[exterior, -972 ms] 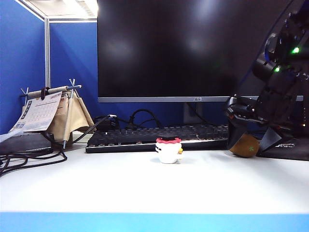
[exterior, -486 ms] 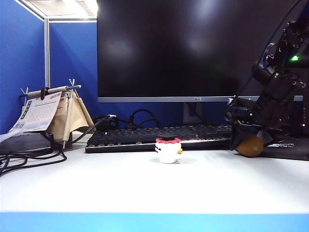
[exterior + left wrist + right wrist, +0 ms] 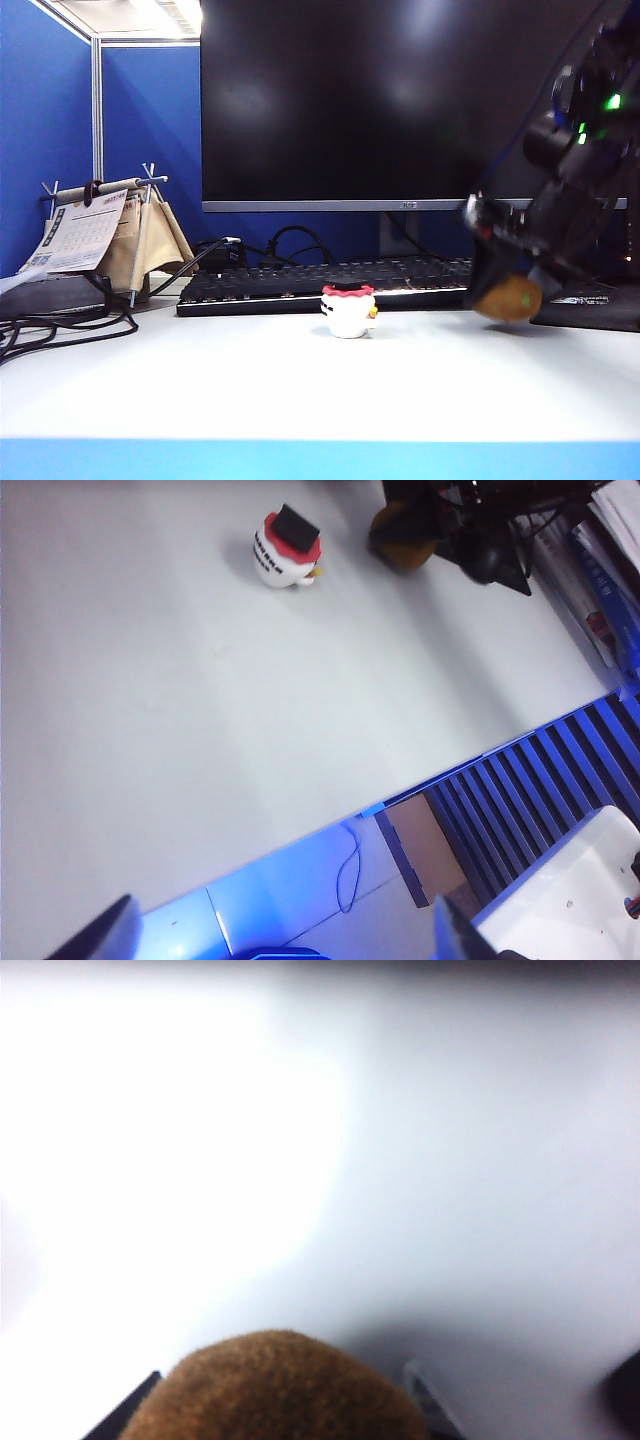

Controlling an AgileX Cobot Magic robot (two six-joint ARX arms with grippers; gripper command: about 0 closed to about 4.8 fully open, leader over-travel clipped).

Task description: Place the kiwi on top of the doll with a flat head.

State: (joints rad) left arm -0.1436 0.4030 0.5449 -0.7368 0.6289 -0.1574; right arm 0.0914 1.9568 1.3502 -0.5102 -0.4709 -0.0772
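The kiwi (image 3: 508, 299) is seen at the right edge of the ext. view, low, just above the white worktop (image 3: 320, 390), pinched between the fingers of the right end effector (image 3: 505, 285). In the right wrist view the kiwi (image 3: 275, 1385) fills the bottom centre, with a dark fingertip at each side, so the grip is judged firm. The frame is blurred there, so contact w/ the worktop cannot be settled.

The doll (image 3: 350, 312) stands at frame centre in the ext. view, upright, flat black top facing up, in front of the keyboard (image 3: 320, 282). It lies well to the left of the held kiwi, at roughly the same depth. So the coming move is judged to be a lift, then a carry leftward across the frame, then a lowering onto the flat top.

The left end effector (image 3: 280, 930) is spread wide and empty; only its two tips show at the bottom corners of its wrist view. It hangs well apart from the doll (image 3: 287, 548), seen upper centre there. The right arm is nearer and already loaded.

The kiwi's long axis cannot be told.
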